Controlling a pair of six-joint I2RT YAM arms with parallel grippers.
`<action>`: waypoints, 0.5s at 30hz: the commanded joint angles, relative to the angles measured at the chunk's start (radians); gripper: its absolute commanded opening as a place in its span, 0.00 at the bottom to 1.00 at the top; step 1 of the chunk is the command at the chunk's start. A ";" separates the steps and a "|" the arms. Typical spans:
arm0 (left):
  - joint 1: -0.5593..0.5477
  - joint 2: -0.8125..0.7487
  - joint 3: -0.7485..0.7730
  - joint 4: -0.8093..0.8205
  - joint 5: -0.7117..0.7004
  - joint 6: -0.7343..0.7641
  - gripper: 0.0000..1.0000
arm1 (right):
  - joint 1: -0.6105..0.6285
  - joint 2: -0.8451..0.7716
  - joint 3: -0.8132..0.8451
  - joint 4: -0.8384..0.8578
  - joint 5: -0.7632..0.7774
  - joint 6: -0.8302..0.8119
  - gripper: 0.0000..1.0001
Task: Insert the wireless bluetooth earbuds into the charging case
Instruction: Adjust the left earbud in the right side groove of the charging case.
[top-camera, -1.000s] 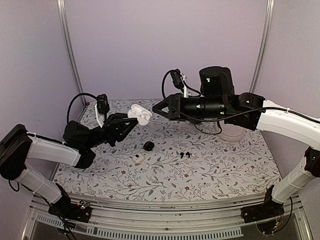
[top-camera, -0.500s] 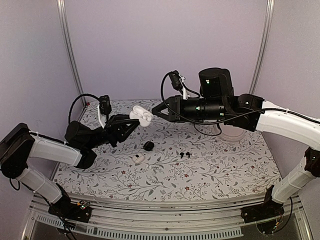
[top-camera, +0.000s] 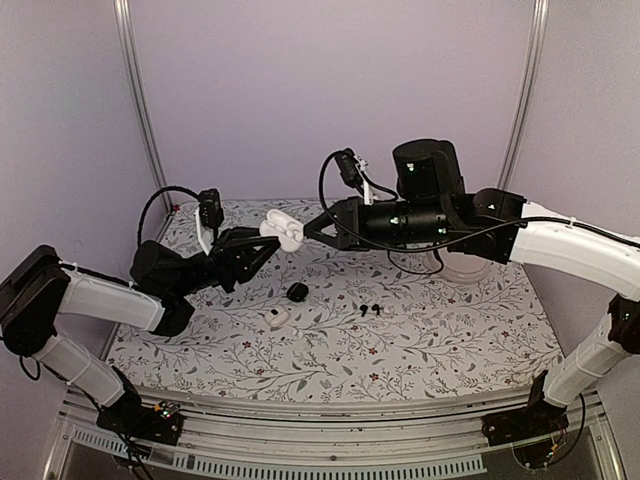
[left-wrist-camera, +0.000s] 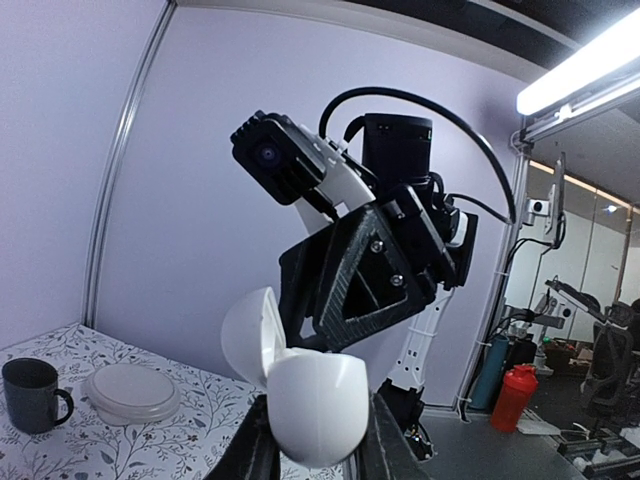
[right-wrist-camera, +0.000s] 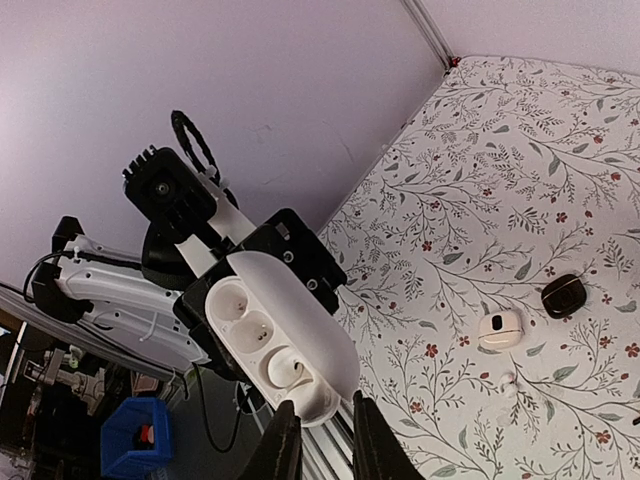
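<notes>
Open charging case: white glossy plastic, smooth pebble shape, lid flipped back on its hinge. The left gripper is clamped on it, both fingers pressing the rounded lower shell, and holds it in the air well above the table. Its long axis runs across the left fingers, tilted. The open face with its moulded round sockets points away from the left hand, straight at the right gripper. The lid stands up on the far side of the left fingertips.

The right gripper tips are just beside the case's open mouth. Its two fingers are nearly together with a narrow gap, and the case's lower end sits right above them. The tips are in view just above the frame edge, but I cannot tell if they pinch anything. One socket may hold a white shape, possibly an earbud, but it's unclear.

The black pair of wireless bluetooth earbuds is tiny. The two lie side by side on the table below the right forearm, behind its fingertips, well apart from both grippers. They are too small to tell which way they point.

Left arm: elbow low, forearm angled up and forward, fingers aimed up toward the right hand. Right arm: stretched across roughly level, fingers pointing at the left hand.

On the table, which has a floral-print surface:
- A round black case lies below the two meeting grippers.
- A second white case lies just beside it, toward the left arm's base.
- A dark mug and a clear lidded tub sit off to the side of the left hand.
</notes>
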 joint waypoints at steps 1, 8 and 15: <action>0.004 0.006 0.020 0.295 0.007 0.004 0.00 | 0.008 0.026 0.019 -0.002 -0.010 0.010 0.18; 0.004 0.005 0.023 0.294 0.005 -0.001 0.00 | 0.015 0.047 0.035 -0.010 -0.005 -0.002 0.15; 0.004 -0.005 0.033 0.295 -0.009 -0.009 0.00 | 0.027 0.066 0.038 -0.034 0.007 -0.020 0.14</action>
